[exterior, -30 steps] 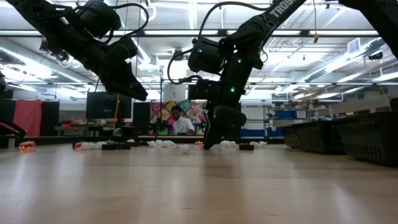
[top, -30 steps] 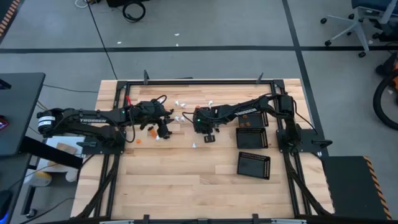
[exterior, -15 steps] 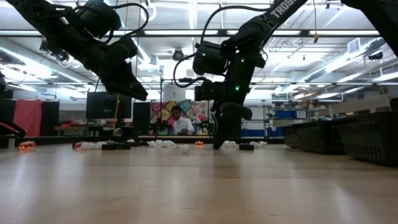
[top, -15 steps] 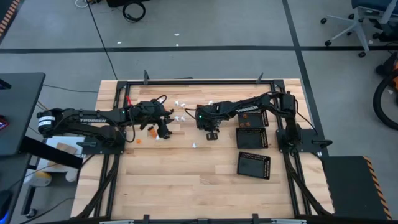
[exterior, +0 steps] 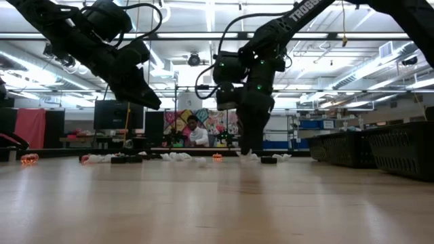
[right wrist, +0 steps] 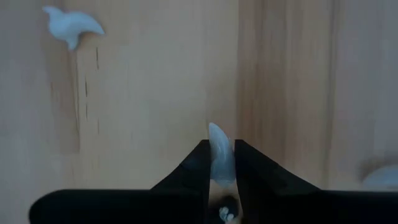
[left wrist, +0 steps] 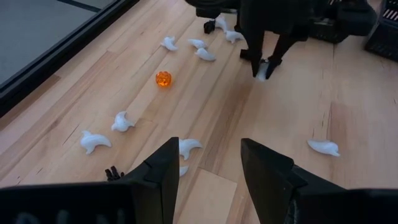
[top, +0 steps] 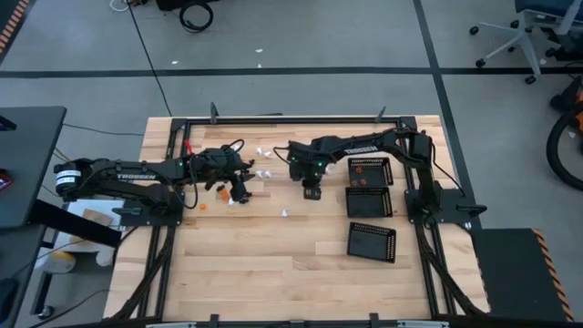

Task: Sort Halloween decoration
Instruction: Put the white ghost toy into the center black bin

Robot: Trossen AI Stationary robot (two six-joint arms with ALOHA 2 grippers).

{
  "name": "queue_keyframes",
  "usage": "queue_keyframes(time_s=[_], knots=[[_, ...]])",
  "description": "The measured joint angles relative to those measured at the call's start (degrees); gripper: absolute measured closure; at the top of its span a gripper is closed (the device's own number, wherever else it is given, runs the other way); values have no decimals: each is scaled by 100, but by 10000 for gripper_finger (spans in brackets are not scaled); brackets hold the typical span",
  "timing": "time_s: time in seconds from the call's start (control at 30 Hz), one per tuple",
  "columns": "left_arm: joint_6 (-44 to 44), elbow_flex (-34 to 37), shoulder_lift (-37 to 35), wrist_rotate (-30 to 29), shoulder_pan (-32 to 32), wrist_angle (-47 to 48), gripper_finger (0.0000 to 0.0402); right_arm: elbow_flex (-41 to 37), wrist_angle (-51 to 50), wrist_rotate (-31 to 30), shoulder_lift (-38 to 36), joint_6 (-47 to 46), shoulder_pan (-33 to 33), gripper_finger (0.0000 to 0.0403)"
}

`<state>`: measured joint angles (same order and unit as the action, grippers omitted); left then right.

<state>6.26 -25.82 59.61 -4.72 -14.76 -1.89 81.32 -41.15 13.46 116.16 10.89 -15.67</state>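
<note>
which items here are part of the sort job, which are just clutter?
Job:
white ghost piece, pinched in right gripper
loose white ghosts
orange pumpkin
black trays
left gripper, open, hovering

Not job:
desk chair
floor cable
person in background

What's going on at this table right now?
The right gripper is pinching a white ghost piece between its fingers, just above the wood near the trays. The left gripper hangs open over the scattered white pieces and an orange pumpkin. One tray already holds a few orange pieces.
</note>
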Motion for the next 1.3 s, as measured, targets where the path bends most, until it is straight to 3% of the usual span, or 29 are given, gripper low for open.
queue_keyframes(time_s=[0.37, 0.67, 1.07, 1.3], knots=[[0, 0, 0, -1, 0, 0, 244, 0, -1024, 464, -194, -26, -109, 336], [0, 0, 0, -1, 0, 2, 244, -166, -1390, 556, -1071, -330, -25, 336], [0, 0, 0, -1, 0, -23, 244, -2029, -1346, 57, -3140, -1824, 342, 335], [0, 0, 0, -1, 0, -174, 244, -2867, -1112, -184, -3699, -2415, 436, 335]])
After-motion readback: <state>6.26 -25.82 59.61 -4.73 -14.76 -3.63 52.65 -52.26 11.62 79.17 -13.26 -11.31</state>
